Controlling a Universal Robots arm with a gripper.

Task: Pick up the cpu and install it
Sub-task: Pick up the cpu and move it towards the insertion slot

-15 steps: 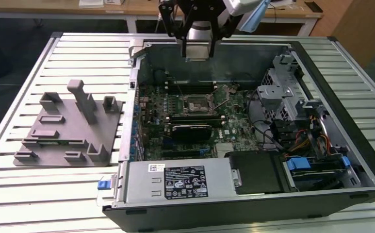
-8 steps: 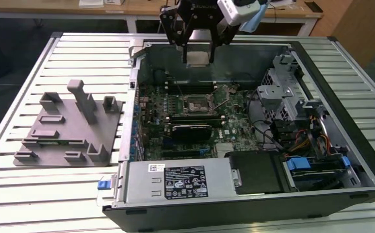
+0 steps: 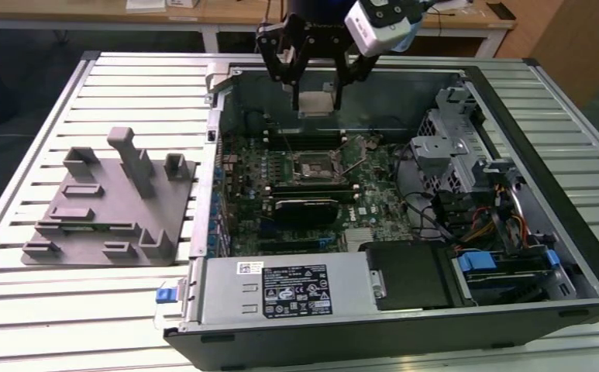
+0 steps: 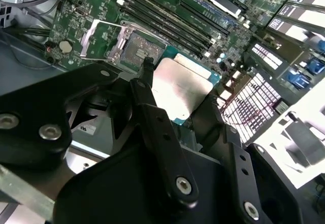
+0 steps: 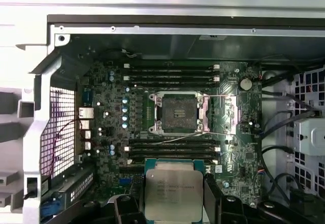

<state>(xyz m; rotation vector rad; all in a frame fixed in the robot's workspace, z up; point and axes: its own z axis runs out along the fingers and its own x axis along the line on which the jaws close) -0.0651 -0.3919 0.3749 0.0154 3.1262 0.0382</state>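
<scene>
Exterior view. Clamped on the cpu [image 3: 316,101] by two opposite edges: gripper [image 3: 316,104], high at twelve o'clock over the open computer case [image 3: 578,256], near its far wall. Open socket [image 3: 314,165] on the motherboard [image 3: 268,155], at six o'clock from the held chip and well apart from it. Grey fixture plate [image 3: 103,209] at nine o'clock from the case, on a slatted metal table [image 3: 72,310]. Inside the case, power supply [image 3: 278,291] at six o'clock, drive cage [image 3: 449,143] at three. Wooden benches [image 3: 227,12] beyond the table, at twelve.

Second wrist view. Black fingers [image 4: 152,112] pinching the cpu [image 4: 180,89] at its sides, silver top toward the camera, apparently flat between the pads. Socket [image 4: 137,51] beyond it, bare.

First wrist view. Cpu [image 5: 173,191] between the fingers [image 5: 127,209], short of the socket [image 5: 177,112]. Memory slots [image 5: 170,74] on two opposite sides of the socket. Load plate [image 5: 223,115] swung open beside it, wire lever [image 5: 203,134] released.

Judged a carry toward the socket. Best done level and slow, with the chip's edges squared to the socket frame while well above it. Steer wide of the open plate and lever. No sliding across the contacts, and no tighter grip than the pinch needs.
</scene>
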